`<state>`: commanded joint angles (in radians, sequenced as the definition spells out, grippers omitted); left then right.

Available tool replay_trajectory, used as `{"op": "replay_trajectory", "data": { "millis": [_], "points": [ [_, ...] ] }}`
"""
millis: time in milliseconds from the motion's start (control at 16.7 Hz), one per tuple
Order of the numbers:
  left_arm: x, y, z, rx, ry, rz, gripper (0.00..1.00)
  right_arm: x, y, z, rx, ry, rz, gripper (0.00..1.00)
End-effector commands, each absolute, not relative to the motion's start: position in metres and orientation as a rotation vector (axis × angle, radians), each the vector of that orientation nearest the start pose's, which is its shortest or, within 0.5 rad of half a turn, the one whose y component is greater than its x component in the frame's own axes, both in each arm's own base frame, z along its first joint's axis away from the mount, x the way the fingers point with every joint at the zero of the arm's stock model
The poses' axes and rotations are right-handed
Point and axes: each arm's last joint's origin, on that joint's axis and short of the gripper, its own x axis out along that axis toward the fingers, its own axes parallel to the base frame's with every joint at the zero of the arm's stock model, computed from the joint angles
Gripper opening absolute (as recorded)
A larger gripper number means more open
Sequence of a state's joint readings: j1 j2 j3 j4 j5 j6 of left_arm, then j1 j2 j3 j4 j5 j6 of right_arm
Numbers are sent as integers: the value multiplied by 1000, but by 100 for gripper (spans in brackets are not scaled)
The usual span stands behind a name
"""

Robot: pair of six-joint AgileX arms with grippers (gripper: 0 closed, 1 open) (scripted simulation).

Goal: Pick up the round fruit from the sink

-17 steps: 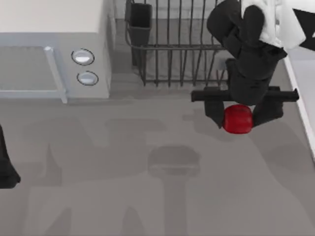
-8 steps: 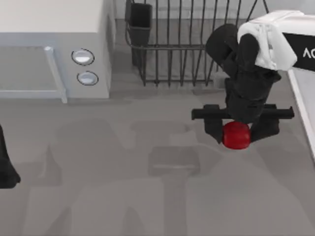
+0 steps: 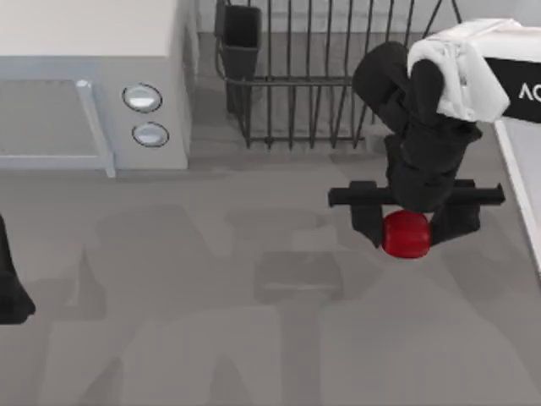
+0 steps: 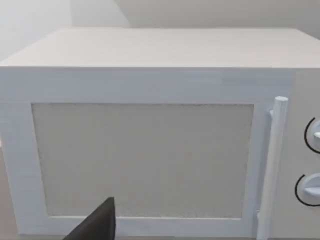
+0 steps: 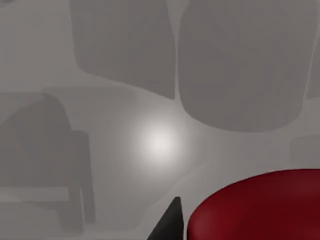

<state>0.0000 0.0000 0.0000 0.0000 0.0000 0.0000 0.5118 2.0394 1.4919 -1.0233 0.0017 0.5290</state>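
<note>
Right gripper (image 3: 407,227) clamped on the round fruit (image 3: 407,234), above the grey table (image 3: 254,338); left gripper (image 3: 10,292) parked at left edge, finger state unclear.

Right arm reaching in from the right, left arm parked at the left edge.

The right gripper (image 3: 407,227) points down over the right half of the table, its two dark fingers (image 3: 366,222) closed from either side on the round fruit (image 3: 406,234), with the white forearm running off the top view's right edge. The left gripper (image 3: 10,292) sits low at the far left.
</note>
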Motion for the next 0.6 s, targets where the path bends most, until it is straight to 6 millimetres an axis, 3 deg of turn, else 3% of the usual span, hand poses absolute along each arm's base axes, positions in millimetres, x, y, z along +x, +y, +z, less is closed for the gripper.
{"op": "replay_trajectory", "data": {
  "millis": [240,600],
  "points": [
    [106,-1,160,0,0,0,100,334,192,160,8,1571,-8,98],
    [106,-1,160,0,0,0,100,334,192,160,8,1571,-8,100]
  ]
}}
